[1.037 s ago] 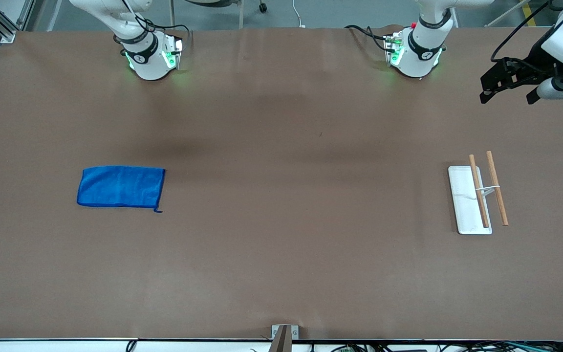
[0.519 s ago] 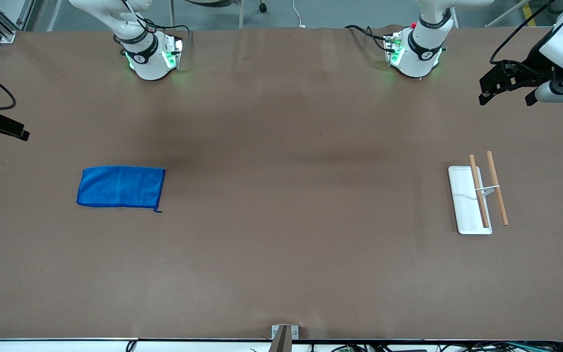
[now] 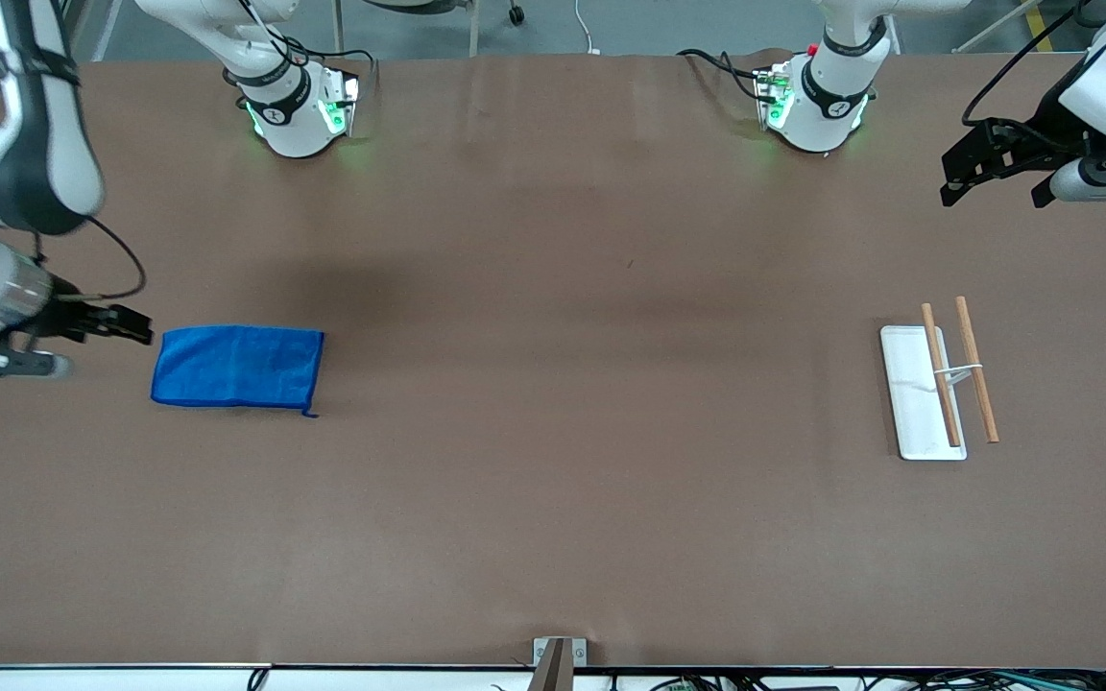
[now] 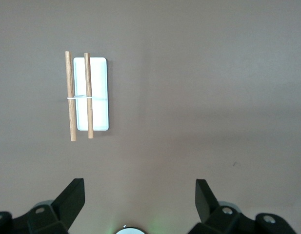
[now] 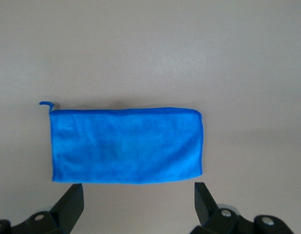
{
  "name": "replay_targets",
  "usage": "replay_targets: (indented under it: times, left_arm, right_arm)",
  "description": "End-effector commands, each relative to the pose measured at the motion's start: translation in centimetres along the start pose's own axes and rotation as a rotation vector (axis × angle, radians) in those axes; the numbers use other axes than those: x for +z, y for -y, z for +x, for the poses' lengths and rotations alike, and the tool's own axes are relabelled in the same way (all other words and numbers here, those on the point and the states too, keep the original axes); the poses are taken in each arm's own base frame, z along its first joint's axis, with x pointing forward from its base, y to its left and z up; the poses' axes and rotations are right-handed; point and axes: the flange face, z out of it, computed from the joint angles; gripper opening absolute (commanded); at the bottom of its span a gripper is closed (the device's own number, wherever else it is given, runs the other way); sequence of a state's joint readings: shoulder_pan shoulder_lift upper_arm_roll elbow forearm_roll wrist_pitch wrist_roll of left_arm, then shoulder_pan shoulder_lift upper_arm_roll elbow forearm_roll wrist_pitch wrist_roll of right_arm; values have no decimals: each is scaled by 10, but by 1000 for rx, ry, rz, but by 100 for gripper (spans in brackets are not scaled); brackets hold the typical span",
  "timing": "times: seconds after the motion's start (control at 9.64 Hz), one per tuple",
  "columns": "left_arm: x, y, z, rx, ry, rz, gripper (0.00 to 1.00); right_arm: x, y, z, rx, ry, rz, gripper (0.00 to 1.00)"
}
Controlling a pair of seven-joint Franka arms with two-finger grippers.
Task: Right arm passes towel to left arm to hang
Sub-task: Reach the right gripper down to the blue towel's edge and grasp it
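Towel (image 3: pixel 237 367) flat on table (image 3: pixel 553 480), right claw (image 3: pixel 116 324) spread beside it; left claw (image 3: pixel 995 173) spread, rack (image 3: pixel 937 389) well apart.

Royal-blue towel (image 3: pixel 237 368) with darker edging; brown table (image 3: pixel 553 499); white rack base (image 3: pixel 916 403) under tan wooden rods (image 3: pixel 977 369).

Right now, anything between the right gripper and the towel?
Nothing visible. The right gripper, open, hangs beside the towel at the right arm's end of the table; only bare table shows around the flat cloth.
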State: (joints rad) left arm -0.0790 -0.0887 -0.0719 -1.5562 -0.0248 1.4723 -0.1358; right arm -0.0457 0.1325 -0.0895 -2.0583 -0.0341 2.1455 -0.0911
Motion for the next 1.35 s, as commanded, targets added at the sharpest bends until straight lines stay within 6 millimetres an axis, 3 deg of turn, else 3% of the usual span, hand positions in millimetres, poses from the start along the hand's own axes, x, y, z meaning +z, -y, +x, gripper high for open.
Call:
replay_targets:
  times: [0.0,0.21,0.52,0.83,0.93,1.14,1.24]
  left_arm:
    - [17,1,2,13,44,-6,100]
    - [18,0,2,14,44,-6,100]
    - [18,1,3,12,45,-5,100]
    - [18,0,3,14,45,0,100]
    - [18,1,3,12,45,1,100]
    - [18,1,4,15,42,3,100]
    - [17,1,3,13,40,4,100]
  right_arm:
    - [66,9,-18,-41,-42,-3,100]
    - [117,9,-29,-99,-47,-7,100]
    - [169,17,-44,-119,-62,-12,95]
    - [196,23,-51,-132,-32,-11,85]
    - [199,24,-52,-133,-26,-10,73]
    - [199,24,-52,-130,-18,-10,8]
    - [198,27,-50,-131,-20,-7,0]
